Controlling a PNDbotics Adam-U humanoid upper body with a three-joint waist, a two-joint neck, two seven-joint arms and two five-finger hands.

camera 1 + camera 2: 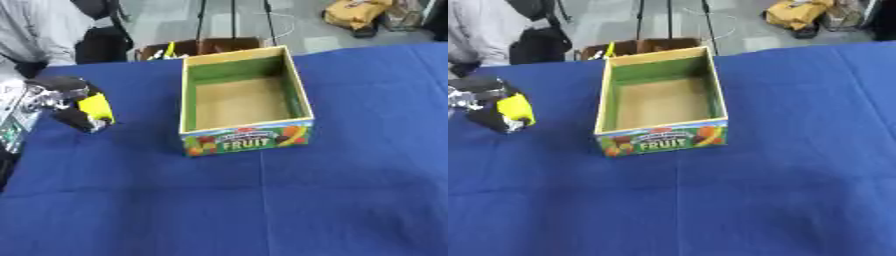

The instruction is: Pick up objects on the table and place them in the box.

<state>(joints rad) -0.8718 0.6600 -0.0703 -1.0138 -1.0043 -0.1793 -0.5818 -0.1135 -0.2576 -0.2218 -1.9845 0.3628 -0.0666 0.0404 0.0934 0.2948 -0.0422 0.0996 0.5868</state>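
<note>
A wooden box (302, 91) with green inner walls and a "FRUIT" label on its front stands open and empty in the middle of the blue table (262, 200). To its left, my left hand (66, 102) hovers just above the cloth with its fingers curled round a yellow object (95, 107). The yellow object's lower end points down toward the table. My right hand shows in no view.
A brown cardboard carton (201, 47) with a few items stands on the floor past the table's far edge. A person in a grey top (39, 30) sits at the far left corner. My left arm reaches in over the table's left edge.
</note>
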